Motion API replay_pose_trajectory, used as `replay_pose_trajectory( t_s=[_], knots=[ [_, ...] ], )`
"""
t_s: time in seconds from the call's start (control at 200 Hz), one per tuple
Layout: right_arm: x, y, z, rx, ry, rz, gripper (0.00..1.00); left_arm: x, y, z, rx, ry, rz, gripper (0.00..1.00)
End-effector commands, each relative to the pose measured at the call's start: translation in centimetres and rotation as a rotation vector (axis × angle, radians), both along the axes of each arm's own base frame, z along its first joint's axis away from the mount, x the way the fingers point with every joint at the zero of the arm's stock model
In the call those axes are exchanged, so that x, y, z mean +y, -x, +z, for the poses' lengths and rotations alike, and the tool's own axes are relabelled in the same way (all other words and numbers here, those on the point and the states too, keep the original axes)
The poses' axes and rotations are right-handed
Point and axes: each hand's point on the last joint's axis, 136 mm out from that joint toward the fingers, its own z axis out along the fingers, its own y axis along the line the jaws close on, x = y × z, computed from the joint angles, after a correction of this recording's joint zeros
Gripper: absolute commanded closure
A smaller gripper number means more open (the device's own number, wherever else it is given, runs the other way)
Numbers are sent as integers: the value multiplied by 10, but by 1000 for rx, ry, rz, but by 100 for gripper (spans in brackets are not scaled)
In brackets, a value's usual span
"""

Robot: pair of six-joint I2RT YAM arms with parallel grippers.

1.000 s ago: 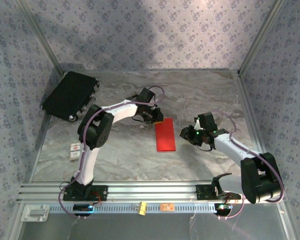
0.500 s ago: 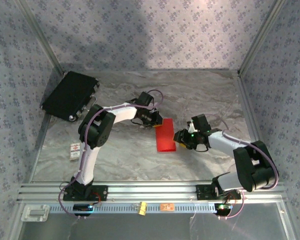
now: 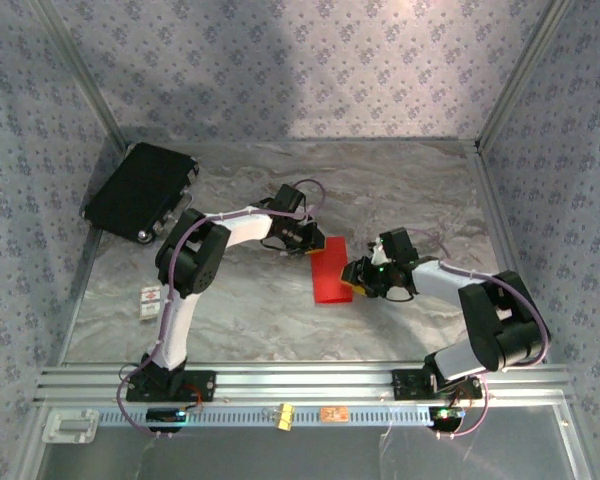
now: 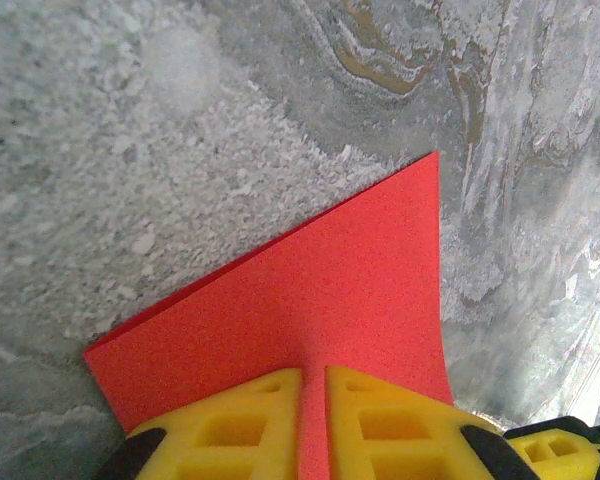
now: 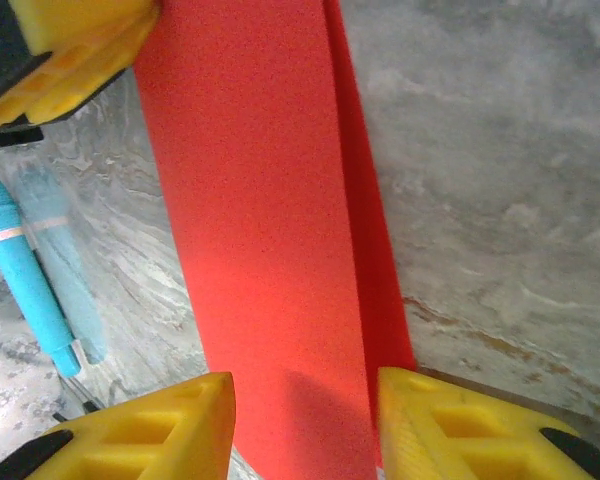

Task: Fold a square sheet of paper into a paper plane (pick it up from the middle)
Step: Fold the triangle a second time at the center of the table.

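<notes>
1. Black rectangular case [image 3: 140, 190]: far-left corner of the surface [image 3: 410, 190], well apart from the work. We judge it parked out of the way.
2. Left claw [image 3: 303, 242]: fingers together, pressing down on the far end of the red sheet. We read this as an anchor, so the paper cannot slide while a crease is made.
3. Red sheet of paper [image 3: 330, 272]: mid-surface between the two arms, folded into a narrow strip.
4. Right claw [image 3: 359, 275]: at the strip's right edge, fingers apart and gripping nothing. We judge it placed to press or lift that edge.
5. Left wrist view: red paper [image 4: 310, 290] fills the slit between the yellow fingers [image 4: 245, 425], a press that the overhead view is too coarse to confirm.
6. Right wrist view: two stacked layers show along the strip's [image 5: 270, 230] edge, and a blue-tipped tool [image 5: 30, 270] lies beside it.
</notes>
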Motion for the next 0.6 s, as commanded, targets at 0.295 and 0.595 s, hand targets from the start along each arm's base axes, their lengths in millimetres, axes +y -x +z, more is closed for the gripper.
replay_pose_trajectory(
  t_s=[0.295,0.595],
  knots=[
    [12,-23,14,-47,-96,14,58,9,4,-27,45,-71,3,85],
    [13,-26,14,-55,-146,41,61,7,2,-23,35,-65,-8,85]
  ],
)
